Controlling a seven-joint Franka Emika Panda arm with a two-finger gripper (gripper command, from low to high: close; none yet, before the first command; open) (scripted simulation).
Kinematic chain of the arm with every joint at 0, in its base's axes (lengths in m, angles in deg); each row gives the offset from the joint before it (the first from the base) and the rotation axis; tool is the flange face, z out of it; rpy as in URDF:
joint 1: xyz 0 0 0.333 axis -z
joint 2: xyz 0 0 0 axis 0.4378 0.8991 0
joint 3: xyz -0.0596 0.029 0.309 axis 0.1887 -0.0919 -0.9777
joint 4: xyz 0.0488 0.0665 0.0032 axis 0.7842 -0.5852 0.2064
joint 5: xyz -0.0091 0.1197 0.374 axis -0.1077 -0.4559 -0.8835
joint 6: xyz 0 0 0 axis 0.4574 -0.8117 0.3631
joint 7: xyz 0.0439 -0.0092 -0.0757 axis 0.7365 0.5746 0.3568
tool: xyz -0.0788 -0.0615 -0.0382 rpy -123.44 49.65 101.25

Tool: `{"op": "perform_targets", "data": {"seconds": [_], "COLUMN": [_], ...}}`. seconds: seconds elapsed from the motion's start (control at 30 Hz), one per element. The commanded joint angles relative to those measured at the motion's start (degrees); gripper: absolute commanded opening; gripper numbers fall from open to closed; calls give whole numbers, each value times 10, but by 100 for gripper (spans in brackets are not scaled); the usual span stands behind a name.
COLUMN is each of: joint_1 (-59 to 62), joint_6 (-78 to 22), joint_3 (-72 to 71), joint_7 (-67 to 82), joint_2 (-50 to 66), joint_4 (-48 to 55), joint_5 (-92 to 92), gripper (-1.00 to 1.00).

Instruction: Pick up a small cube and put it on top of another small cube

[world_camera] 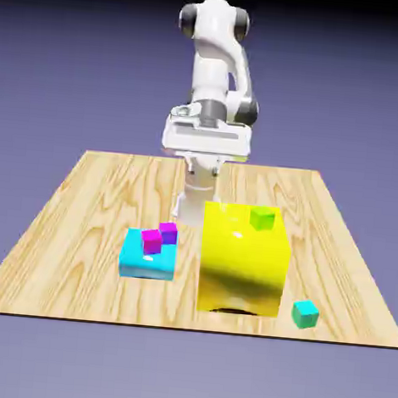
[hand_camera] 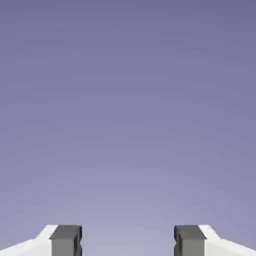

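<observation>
The small teal cube lies on the table near the front edge, at the exterior view's right, just right of the big yellow block. My gripper hangs high over the back of the table, well behind the yellow block and far from the teal cube. The hand view shows only the plain backdrop, with the gripper open: its grey fingertips stand wide apart with nothing between them. No cube shows in the hand view.
A lime-green small cube sits on top of the yellow block. At the exterior view's left, a cyan block carries a magenta small cube and a purple one.
</observation>
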Motion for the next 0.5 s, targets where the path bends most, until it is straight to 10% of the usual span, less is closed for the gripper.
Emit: {"op": "perform_targets", "data": {"seconds": [0.0,0.47], "joint_1": [2,27], "joint_6": [-18,-267], "joint_3": [-11,-166], "joint_7": [-8,-115], "joint_2": [21,311], "joint_4": [17,258], "joint_5": [7,103], "gripper": [0,0]}}
